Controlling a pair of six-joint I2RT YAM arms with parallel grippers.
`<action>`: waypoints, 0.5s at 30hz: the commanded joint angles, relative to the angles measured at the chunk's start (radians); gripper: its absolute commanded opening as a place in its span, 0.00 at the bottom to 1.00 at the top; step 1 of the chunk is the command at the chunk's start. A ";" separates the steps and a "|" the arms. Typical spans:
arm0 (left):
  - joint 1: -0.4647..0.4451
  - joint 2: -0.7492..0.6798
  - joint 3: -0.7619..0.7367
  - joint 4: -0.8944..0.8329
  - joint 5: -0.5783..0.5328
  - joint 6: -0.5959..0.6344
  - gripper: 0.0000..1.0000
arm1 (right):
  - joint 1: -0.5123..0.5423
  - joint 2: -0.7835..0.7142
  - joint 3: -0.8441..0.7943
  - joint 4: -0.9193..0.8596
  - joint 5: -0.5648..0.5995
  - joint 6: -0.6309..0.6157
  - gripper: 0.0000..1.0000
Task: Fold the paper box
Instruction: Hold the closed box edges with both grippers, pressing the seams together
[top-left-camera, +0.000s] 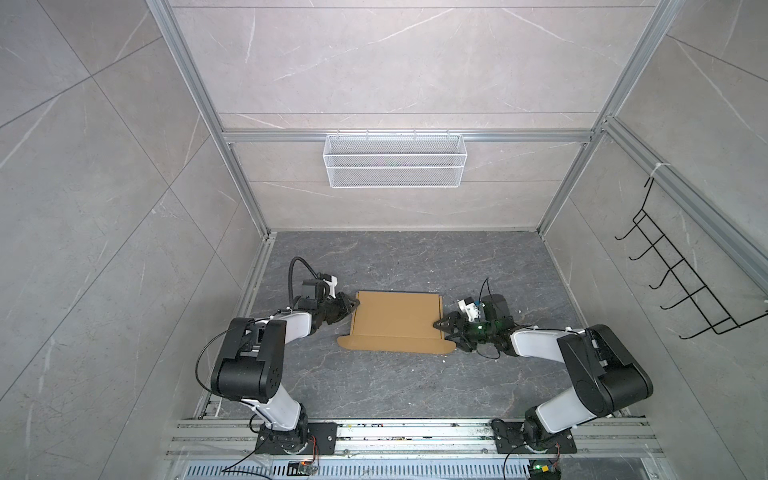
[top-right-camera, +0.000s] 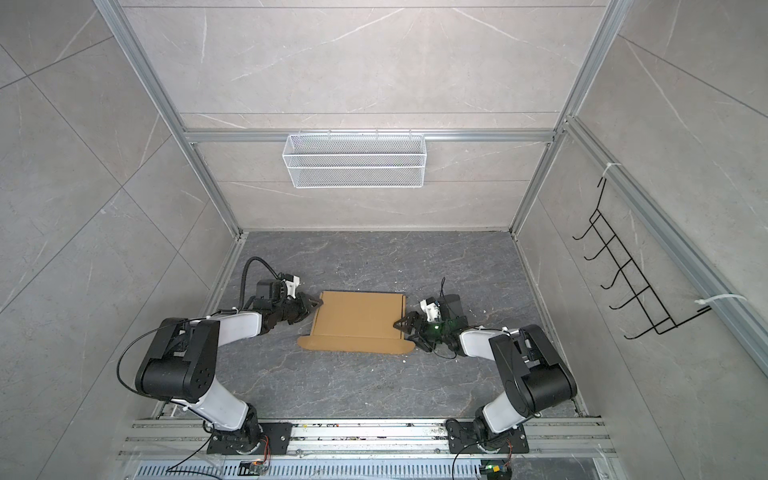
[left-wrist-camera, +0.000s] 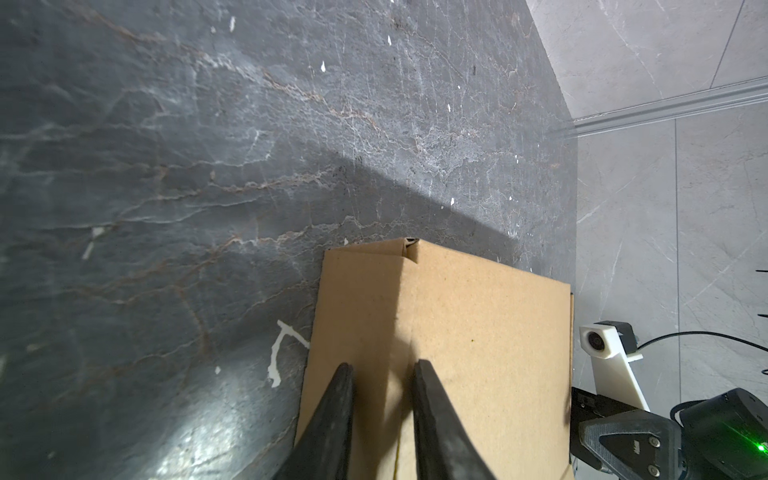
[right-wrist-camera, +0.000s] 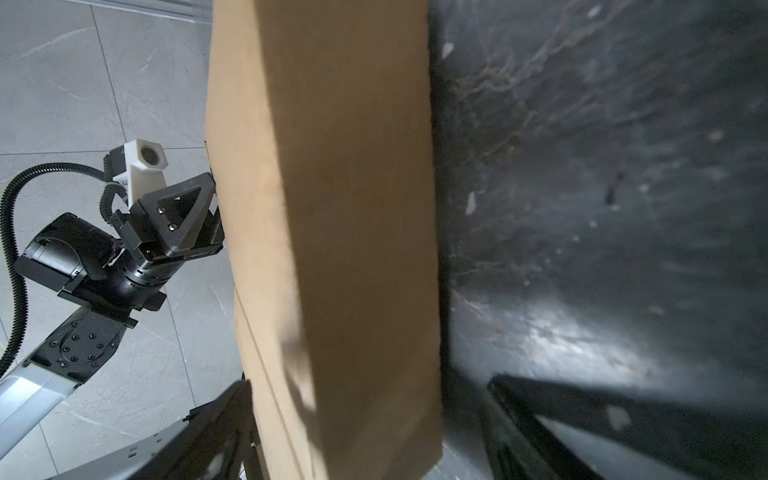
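The paper box (top-left-camera: 395, 313) is a flat brown cardboard mailer lying mid-floor in both top views, and a front flap (top-left-camera: 392, 345) with rounded ears rests on the floor. My left gripper (top-left-camera: 353, 306) is at the box's left end near the back corner. In the left wrist view its fingers (left-wrist-camera: 343, 386) stand a narrow gap apart, and cardboard (left-wrist-camera: 478, 332) fills that gap. It is shut on the box's end. My right gripper (top-left-camera: 441, 332) is at the right end. Its jaws (right-wrist-camera: 370, 384) stand wide open on either side of the cardboard (right-wrist-camera: 332, 208) without pressing it.
A white wire mesh basket (top-left-camera: 395, 160) hangs on the back wall. A black wire hook rack (top-left-camera: 681, 282) hangs on the right wall. Aluminium rails (top-left-camera: 395, 432) carry both arm bases at the front. Tiled walls close in the dark stone floor (top-left-camera: 395, 386) on three sides.
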 joint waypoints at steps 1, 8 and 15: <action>0.016 0.029 -0.018 -0.170 -0.116 0.024 0.26 | 0.014 -0.002 -0.001 -0.005 0.005 0.014 0.90; 0.020 0.041 -0.019 -0.176 -0.133 0.031 0.25 | 0.056 0.072 0.019 0.061 0.004 0.045 0.91; 0.023 0.041 -0.016 -0.194 -0.150 0.040 0.25 | 0.079 0.114 0.057 0.112 -0.015 0.072 0.88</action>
